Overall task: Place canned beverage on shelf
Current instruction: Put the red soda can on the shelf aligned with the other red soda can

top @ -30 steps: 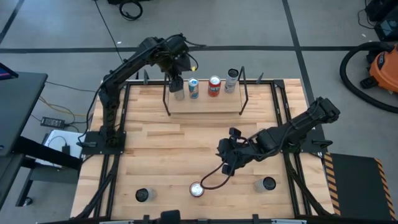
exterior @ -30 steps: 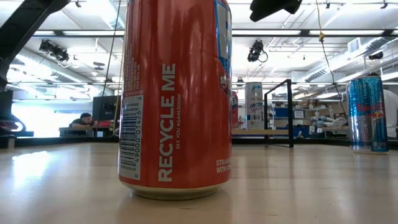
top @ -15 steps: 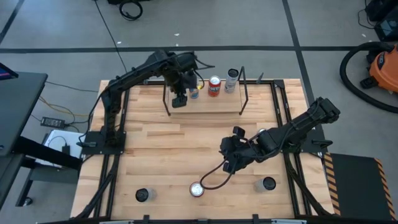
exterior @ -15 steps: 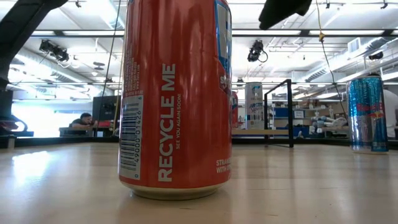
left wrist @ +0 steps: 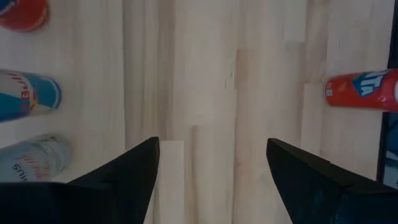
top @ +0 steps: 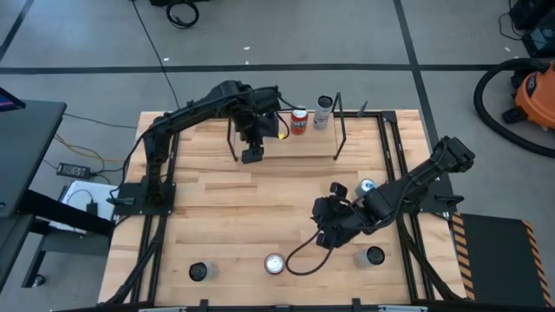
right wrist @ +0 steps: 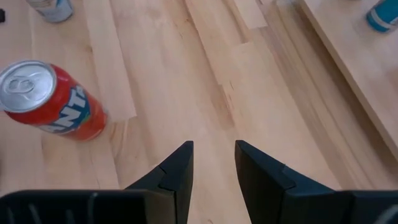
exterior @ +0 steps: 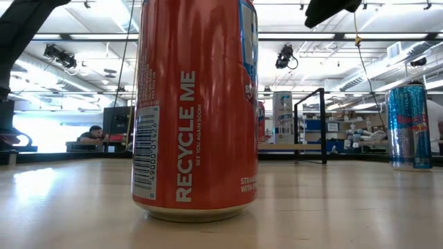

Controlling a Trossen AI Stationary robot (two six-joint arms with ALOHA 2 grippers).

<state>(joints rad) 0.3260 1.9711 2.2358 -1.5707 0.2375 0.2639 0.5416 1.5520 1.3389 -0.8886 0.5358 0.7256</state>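
— Hovering over the front edge of the shelf (top: pixel 299 146), is the left gripper (top: pixel 252 156) carrying anything?

— No. Its fingers are spread wide with only bare wood between them. A red-labelled can (top: pixel 299 121) and a silver can (top: pixel 323 111) stand upright along the back of the board, probably to leave the front clear for the arm. Whatever lies under the arm itself is hidden.

— And the right gripper (top: pixel 324 236)?

— It hangs high over the table's middle, with its fingers a narrow gap apart and nothing between them. It is tilted toward the left side of the table; the red can (top: pixel 275 263) stands upright at the near edge, well apart from the shelf.

— So that one looks to be next?

— I judge so. It is one of the loose cans near that gripper. A dark-topped can (top: pixel 201 272) and another can (top: pixel 373 256) flank it along the near edge, spaced widely enough that the fingers can straddle one without nudging its neighbour.
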